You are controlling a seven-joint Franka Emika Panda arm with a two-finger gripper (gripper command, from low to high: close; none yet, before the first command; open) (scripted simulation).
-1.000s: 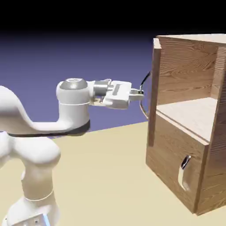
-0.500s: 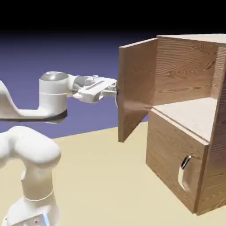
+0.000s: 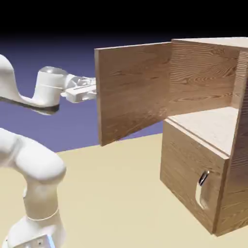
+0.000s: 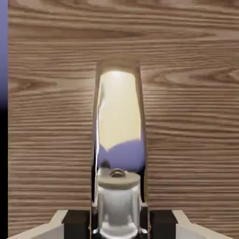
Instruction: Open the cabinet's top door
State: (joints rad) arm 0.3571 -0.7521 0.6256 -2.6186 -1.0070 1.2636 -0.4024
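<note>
The light-brown wood-grain cabinet (image 3: 186, 162) stands at the exterior view's right. Its top door (image 3: 133, 89) is swung far out to the left, inner face toward the camera, and the upper compartment (image 3: 213, 123) is exposed. My gripper (image 3: 90, 92) reaches the door's free edge from the left; its fingertips are hidden behind the panel. In the hand view the door's wood (image 4: 186, 116) fills the frame and the curved silver handle (image 4: 119, 116) runs up the middle. My gripper (image 4: 119, 224) is shut on that handle at the bottom edge.
The lower panel (image 3: 191, 174) is closed, with its short silver handle (image 3: 202, 186) toward the camera. The tan tabletop (image 3: 111, 193) stretches between my base and the cabinet. The open door overhangs that area.
The top door has swung from nearly edge-on to wide open. My hand moved left and slightly up with the handle in it.
</note>
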